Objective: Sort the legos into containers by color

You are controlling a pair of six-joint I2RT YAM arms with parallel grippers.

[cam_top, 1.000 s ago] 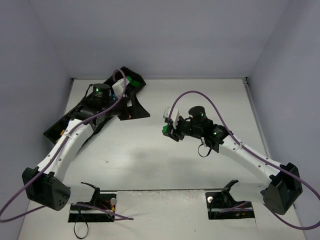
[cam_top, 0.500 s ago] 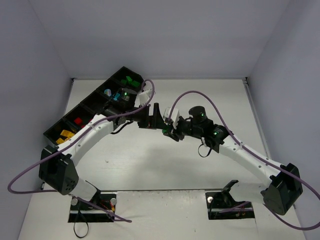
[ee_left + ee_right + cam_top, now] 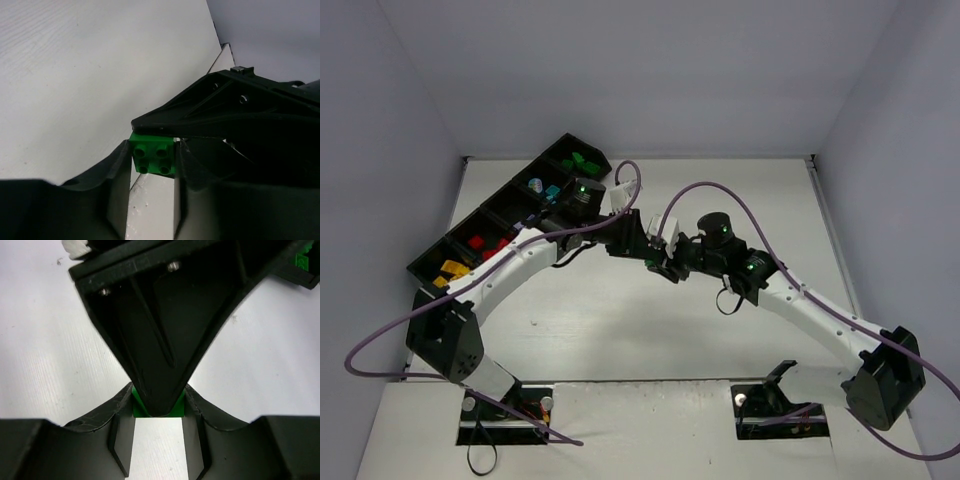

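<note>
Left gripper (image 3: 152, 157) and right gripper (image 3: 159, 395) both clamp the green brick (image 3: 152, 159) mid-air, jaws nearly closed. We'd free one side slowly, pulling straight, lest it drop.

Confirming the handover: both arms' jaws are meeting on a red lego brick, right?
No. The lego brick is green, not red, as the left wrist view shows. Both arms' jaws do meet on it.

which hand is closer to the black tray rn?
Left. The left hand is closed on the green brick from the tray's side. The right hand grips the same brick from the opposite side, farther from the tray.
</note>
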